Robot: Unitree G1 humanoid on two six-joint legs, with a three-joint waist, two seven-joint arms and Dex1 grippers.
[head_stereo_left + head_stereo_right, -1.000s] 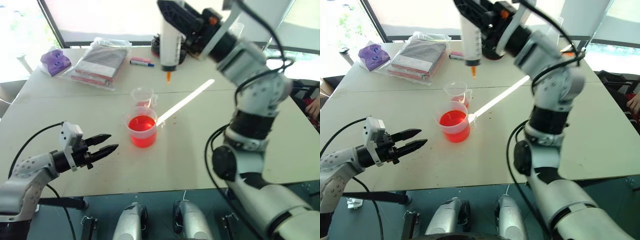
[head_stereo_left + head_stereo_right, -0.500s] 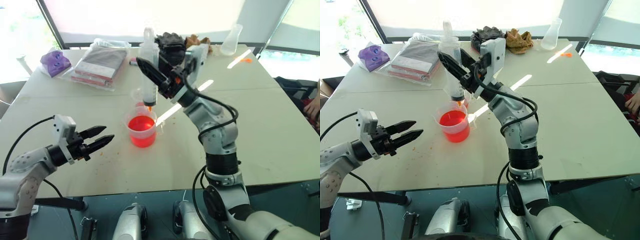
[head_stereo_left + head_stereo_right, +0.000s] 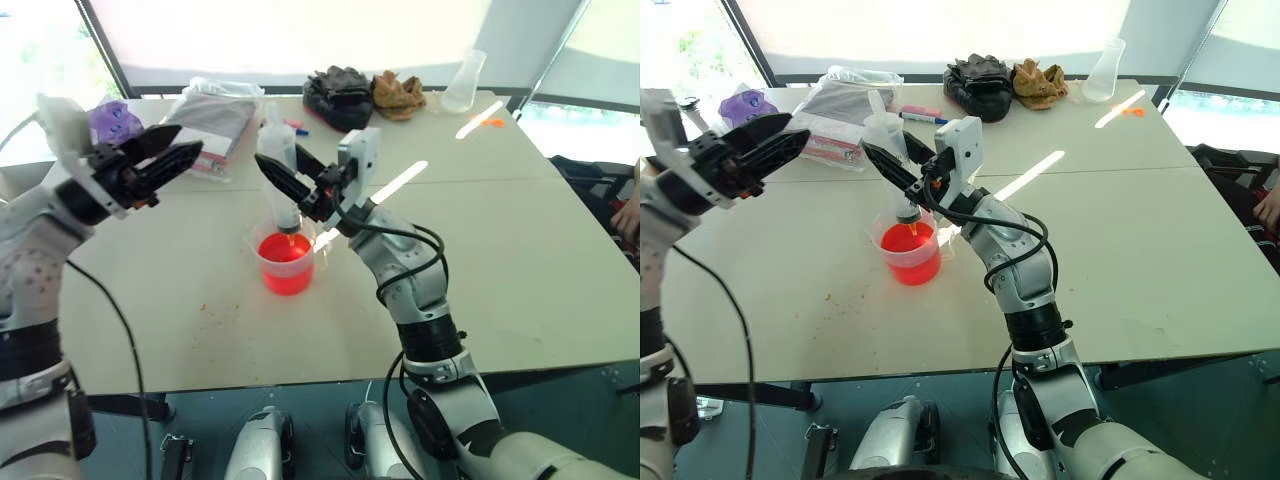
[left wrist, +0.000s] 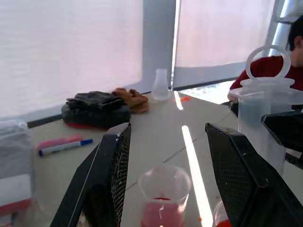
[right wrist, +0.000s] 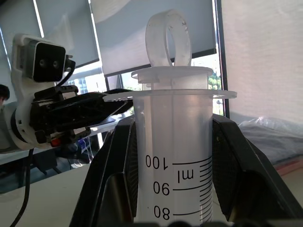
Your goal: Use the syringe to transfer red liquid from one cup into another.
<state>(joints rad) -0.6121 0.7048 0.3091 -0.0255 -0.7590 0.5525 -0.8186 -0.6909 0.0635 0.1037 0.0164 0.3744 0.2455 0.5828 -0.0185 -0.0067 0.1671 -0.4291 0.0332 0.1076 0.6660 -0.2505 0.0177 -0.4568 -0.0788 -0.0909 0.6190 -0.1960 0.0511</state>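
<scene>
Two pincers up. Right gripper (image 3: 285, 180) squeezes syringe (image 3: 280, 172), upright, orange tip dipping in big cup (image 3: 287, 262) of red liquid (image 3: 286, 249). Left gripper (image 3: 165, 153) raised, fingers apart, holding nothing.

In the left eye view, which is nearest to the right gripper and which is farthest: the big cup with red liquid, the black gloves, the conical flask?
From the right gripper, which holds the syringe:
1. Big cup, just below it, under the syringe tip.
2. Black gloves, farther back on the table.
3. Conical flask, at the far right corner.
</scene>
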